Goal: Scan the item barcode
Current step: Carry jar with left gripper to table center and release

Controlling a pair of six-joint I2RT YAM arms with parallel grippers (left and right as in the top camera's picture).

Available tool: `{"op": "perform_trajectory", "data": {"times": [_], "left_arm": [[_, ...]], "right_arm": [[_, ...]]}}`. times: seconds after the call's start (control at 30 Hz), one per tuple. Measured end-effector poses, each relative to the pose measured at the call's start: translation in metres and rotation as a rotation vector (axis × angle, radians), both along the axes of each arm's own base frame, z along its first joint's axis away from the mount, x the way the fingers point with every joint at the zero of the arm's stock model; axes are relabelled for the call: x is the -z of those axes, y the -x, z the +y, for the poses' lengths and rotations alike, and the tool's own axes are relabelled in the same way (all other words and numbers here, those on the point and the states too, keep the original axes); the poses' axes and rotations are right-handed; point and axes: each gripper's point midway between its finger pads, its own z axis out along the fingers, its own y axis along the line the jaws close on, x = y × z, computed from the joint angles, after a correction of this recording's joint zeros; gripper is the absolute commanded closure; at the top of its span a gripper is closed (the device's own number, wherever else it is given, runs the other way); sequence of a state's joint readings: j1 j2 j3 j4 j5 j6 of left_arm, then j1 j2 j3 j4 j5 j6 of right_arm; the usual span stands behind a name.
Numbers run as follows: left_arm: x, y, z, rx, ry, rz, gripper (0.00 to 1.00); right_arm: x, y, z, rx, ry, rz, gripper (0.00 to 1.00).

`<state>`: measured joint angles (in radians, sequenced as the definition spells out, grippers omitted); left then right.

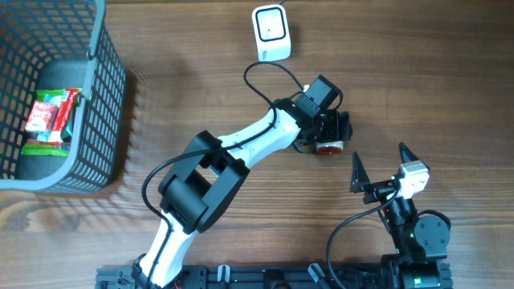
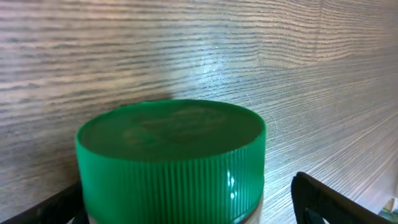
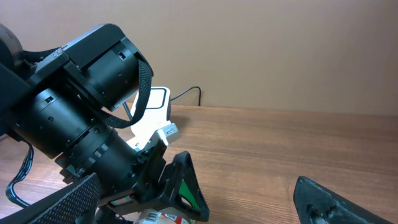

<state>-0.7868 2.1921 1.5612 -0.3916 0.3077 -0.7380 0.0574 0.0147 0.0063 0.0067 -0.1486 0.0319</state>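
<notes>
near the middle of the desk [image 1: 434, 72], below the white scanner [image 1: 271, 32] and clearly apart from it, the left claw [image 1: 328, 138] straddles the green-lidded jar [image 2: 171, 155]. its jaws look released, not clenched. in the left wrist view a strip of bare wood shows between the lid and one finger [image 2: 323, 199]. the other finger sits close against the lid, and i cannot tell whether it touches. a bit of the jar's red and white label shows under the claw from above. no barcode can be made out in any view, and i cannot tell whether the jar rests on the wood. the right claw [image 1: 379, 154] hangs wide apart and empty, near the jar on its lower right side.

as a judgement, the task is partway along. the jar is out on open desk within reach of the scanner, but nothing shows the label turned toward the scanner face. left to do are a fresh grip, perhaps by the right claw, and presenting the barcode. a few packets lie in the grey basket [image 1: 104, 96] at the far left.
</notes>
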Motion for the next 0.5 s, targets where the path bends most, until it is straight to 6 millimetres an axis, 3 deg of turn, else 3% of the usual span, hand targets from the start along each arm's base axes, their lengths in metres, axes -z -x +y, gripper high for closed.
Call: {"op": "perform_trajectory", "data": {"times": [0.2,0.37,0.5], "left_arm": [[-0.011,-0.015,0.009,0.031,-0.052,-0.128,0.0],[-0.075,-0.03,0.012,0.076,-0.034,-0.277,0.0],[-0.123,-0.045,0.042,0.092,-0.081,-0.321,0.01]], "right_arm": [[0.0,0.0,0.0,0.0,0.0,0.0,0.0],[0.0,0.0,0.0,0.0,0.0,0.0,0.0],[0.0,0.0,0.0,0.0,0.0,0.0,0.0]]}}
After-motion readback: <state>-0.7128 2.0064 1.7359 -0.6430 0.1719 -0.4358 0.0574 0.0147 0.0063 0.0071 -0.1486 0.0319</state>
